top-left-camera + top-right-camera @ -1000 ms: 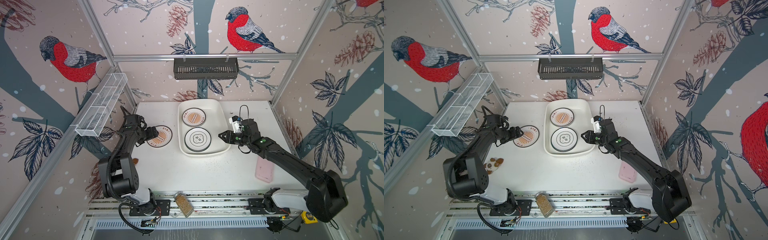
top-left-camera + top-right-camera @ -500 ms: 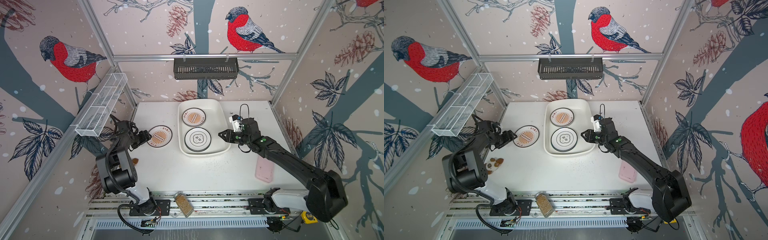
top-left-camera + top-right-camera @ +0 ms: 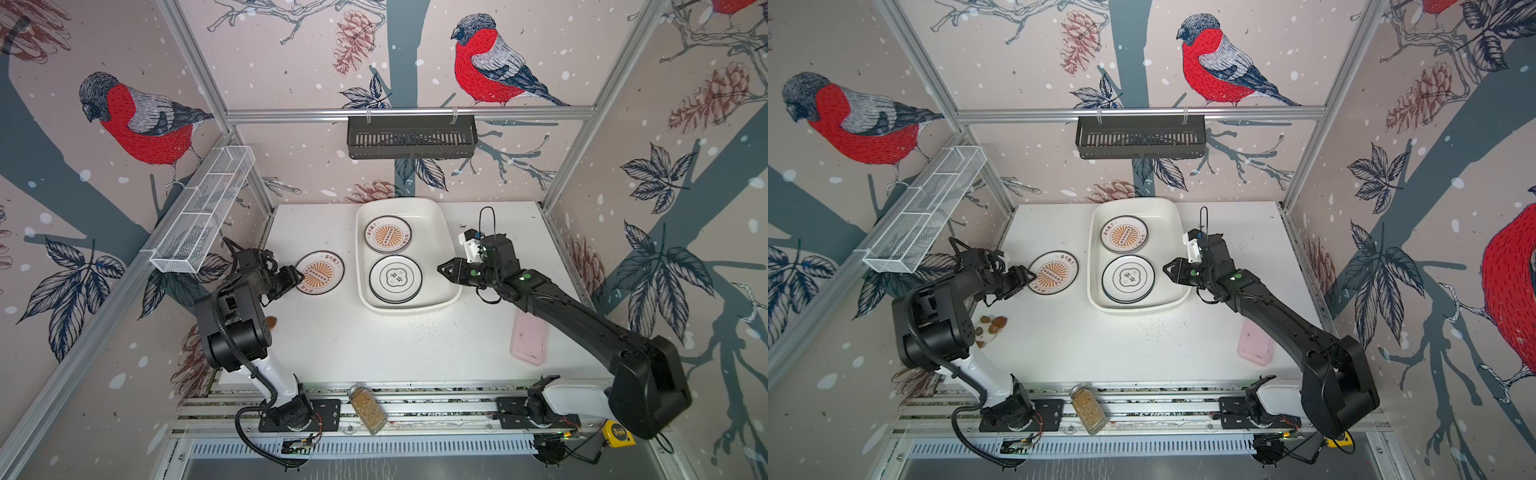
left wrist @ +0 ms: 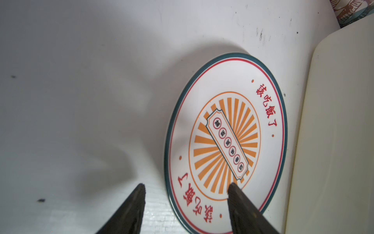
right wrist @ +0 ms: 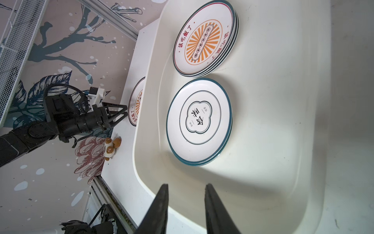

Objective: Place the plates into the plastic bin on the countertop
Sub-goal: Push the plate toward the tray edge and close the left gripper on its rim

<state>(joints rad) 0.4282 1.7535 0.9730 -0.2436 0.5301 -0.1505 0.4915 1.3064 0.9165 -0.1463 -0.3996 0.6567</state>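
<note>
Scuffed white countertop [image 3: 374,345] carries a large cream plastic bin [image 3: 445,232] holding two plate stacks [image 3: 387,235], and one round white plate [image 3: 319,272] with an orange sunburst centre lies flat just beside its wall. Left gripper [image 4: 187,185] stands open astride that plate's near rim, so the outer finger should probably get under the lip before closing, lest the plate skid. Right gripper [image 5: 186,185] hangs narrowly open and empty over the bin's rim.

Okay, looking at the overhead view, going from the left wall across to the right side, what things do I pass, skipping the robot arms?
wire basket → loose plate on the table → bin → pink pad
</note>
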